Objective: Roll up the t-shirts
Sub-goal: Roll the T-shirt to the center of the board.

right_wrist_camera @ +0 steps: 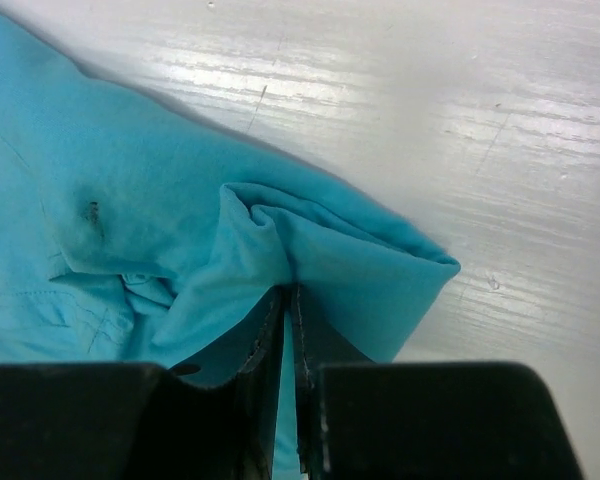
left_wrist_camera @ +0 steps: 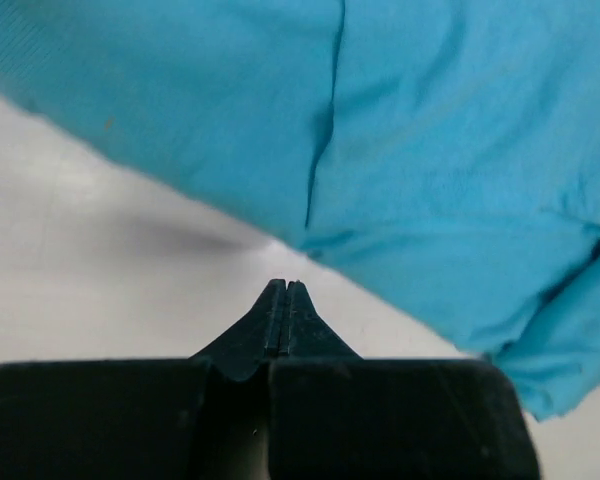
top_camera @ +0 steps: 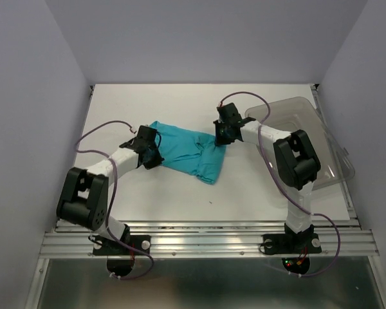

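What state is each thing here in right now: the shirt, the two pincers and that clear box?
t-shirt: lying folded in a strip, not yet fully rolled.
left pincer: shut on nothing, tips just short of the cloth.
right pincer: shut on a fold of the t-shirt.
plastic bin: upright, nothing visible inside.

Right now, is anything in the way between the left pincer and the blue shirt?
Nothing visible. The left pincer is shut and empty, with only bare table between it and the shirt. The right pincer grips the shirt.
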